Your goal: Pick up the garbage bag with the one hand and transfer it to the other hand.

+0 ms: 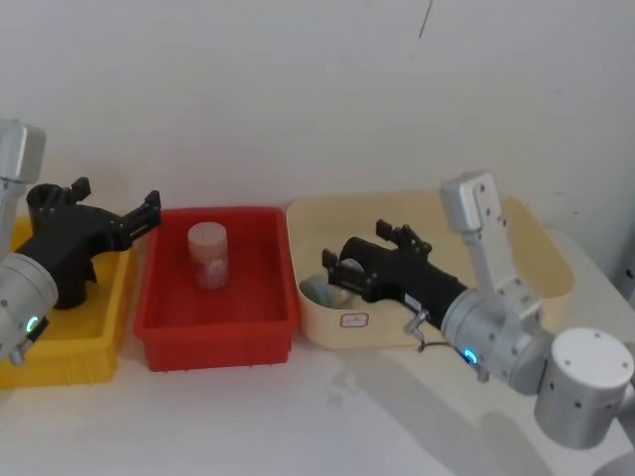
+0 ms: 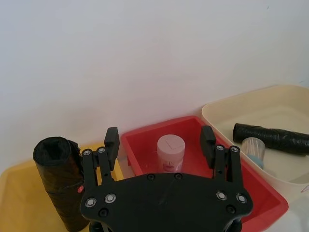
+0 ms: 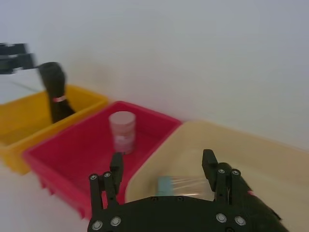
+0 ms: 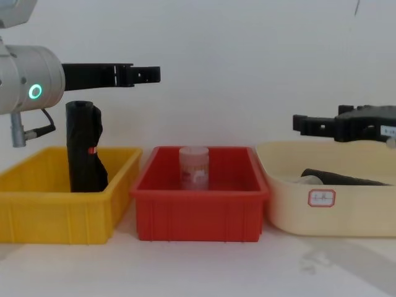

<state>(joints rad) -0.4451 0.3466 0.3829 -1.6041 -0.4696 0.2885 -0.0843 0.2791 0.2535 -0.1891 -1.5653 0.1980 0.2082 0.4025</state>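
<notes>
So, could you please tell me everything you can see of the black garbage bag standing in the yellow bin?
The garbage bag is a matte black roll, slightly crinkled, standing upright on its end in the yellow bin and rising well above the rim. Its top end is open and hollow, and a small red mark sits partway up its side. It seems to lean slightly. The left gripper hovers open above and beside it, not touching; only the bin touches it.

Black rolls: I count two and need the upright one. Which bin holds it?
The yellow bin: its garbage bag stands on end; the other roll lies flat in the cream bin.
</notes>
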